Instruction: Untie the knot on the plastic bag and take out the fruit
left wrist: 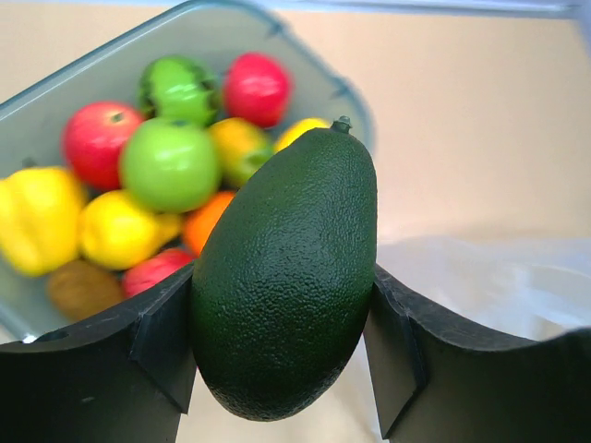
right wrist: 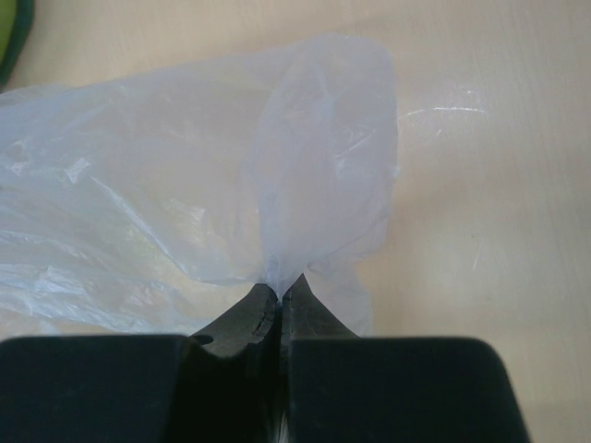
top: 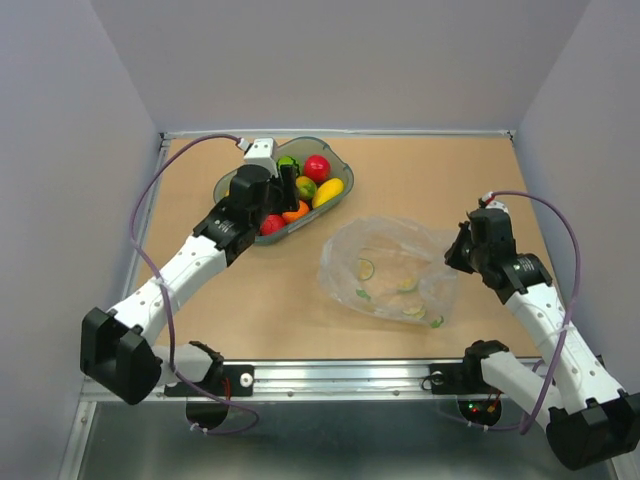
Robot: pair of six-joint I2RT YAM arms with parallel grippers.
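Avocado (left wrist: 286,277), dark green and pebbled, is clamped between the two fingers of the left end effector (left wrist: 282,337). Its stem end points up in the wrist view, and it is held over the grey tray (left wrist: 92,66) at the far left of the tan surface (top: 430,170). In the tray lie a yellow pepper (left wrist: 37,217), a lemon (left wrist: 120,231), a green apple (left wrist: 169,164) and a kiwi (left wrist: 81,288), packed close together with red apples (left wrist: 95,138) and an orange (left wrist: 208,221). To the right of the tray and apart from it, the plastic bag (top: 390,275) lies low and crumpled on the surface, its small green and yellow printed marks showing through the clear film. The right end effector (right wrist: 280,295) is closed tight, pinching a gathered fold at the bag's right edge.
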